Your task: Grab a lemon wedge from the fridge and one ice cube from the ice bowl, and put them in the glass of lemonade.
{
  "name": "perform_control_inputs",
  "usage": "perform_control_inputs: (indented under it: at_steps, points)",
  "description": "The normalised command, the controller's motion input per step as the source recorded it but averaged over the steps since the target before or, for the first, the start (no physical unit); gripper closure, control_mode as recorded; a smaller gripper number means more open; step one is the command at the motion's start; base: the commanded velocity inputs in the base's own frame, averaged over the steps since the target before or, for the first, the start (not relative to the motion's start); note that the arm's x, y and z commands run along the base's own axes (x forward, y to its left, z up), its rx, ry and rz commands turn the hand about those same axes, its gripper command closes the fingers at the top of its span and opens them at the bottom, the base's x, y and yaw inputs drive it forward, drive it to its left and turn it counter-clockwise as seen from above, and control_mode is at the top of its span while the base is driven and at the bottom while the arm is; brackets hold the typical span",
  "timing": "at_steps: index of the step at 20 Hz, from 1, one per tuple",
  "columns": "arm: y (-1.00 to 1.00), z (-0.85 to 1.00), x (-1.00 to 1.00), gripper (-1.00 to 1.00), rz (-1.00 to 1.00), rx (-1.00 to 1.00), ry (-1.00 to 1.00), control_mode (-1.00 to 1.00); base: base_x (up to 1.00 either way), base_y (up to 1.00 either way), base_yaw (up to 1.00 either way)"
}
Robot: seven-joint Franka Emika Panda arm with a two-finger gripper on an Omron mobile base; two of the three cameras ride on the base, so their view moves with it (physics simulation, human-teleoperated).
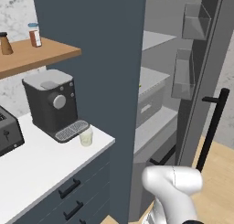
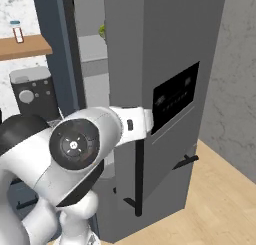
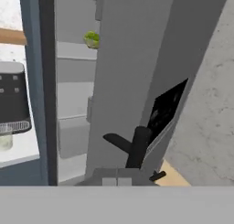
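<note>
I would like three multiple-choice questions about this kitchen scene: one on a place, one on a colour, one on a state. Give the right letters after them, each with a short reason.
1. Where does the glass of lemonade stand?
A. on the counter beside the coffee machine
B. on the wooden shelf
C. inside the fridge

2. What colour are the fridge's bar handles?
A. white
B. black
C. red

3. What is the state of the fridge door?
A. shut
B. removed
C. open

Answers:
1 A, the glass sits on the white counter next to the machine's drip tray.
2 B, the long bars are black against the grey fridge.
3 C, grey shelves and door bins are visible inside.
</note>
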Motion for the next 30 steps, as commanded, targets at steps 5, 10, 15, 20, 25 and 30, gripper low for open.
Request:
perform_control_inputs:
  at_steps: [5,10,15,20,25,30]
  points:
    - [1.00,0.72,-0.53,1.00,0.00,-0.28,0.17,-1.00,0.00,0.00,0.00]
    - [0.93,0.13,-0.10,1.00,-0.03,-0.30,0.17,-1.00,0.00,0.00,0.00]
    - [0.79,0.00,0.00,-1.00,-0.01,-0.22,0.11,-1.00,0.00,0.00,0.00]
    - [0.31,0.00,0.04,-1.00,0.00,-0.13,0.02,-1.00,0.00,0.00,0.00]
    - [0.00,0.00,0.49,-1.00,-0.01,-0.07,0.03,-1.00,0.00,0.00,0.00]
    - [0.00,-0.41,0.98,-1.00,-0.04,-0.12,0.12,-1.00,0.00,0.00,0.00]
